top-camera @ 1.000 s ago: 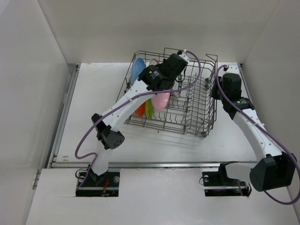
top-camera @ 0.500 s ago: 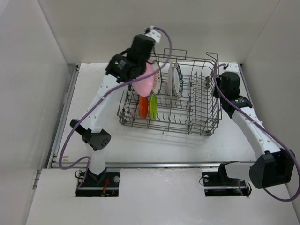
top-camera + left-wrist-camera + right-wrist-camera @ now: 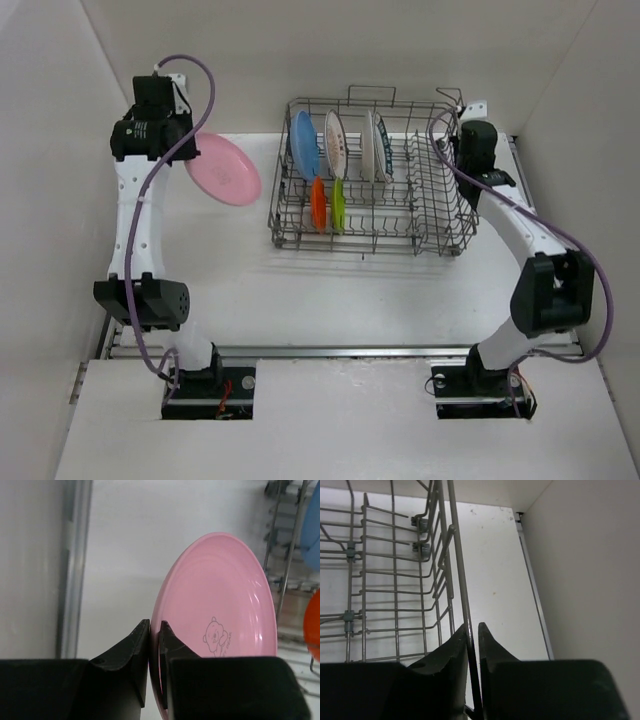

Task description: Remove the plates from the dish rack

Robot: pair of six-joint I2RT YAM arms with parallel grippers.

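My left gripper (image 3: 154, 628) is shut on the rim of the pink plate (image 3: 220, 615) and holds it above the table to the left of the dish rack; the plate also shows in the top view (image 3: 224, 169). The dish rack (image 3: 420, 215) stands at the back middle. In it stand a blue plate (image 3: 303, 143), two white patterned plates (image 3: 334, 142) (image 3: 378, 145), a small orange plate (image 3: 318, 202) and a small lime green plate (image 3: 339, 204). My right gripper (image 3: 473, 630) is shut on the rack's right rim wire (image 3: 458, 565).
White walls close in the table on the left, back and right. A metal rail (image 3: 330, 351) runs along the table's near edge. Bare table lies to the left of the rack under the pink plate and in front of the rack.
My left arm has lifted the pink plate out of the rack and swung it left, over the bare table. The rack has shifted back and squared up. My right gripper stays on its rim.
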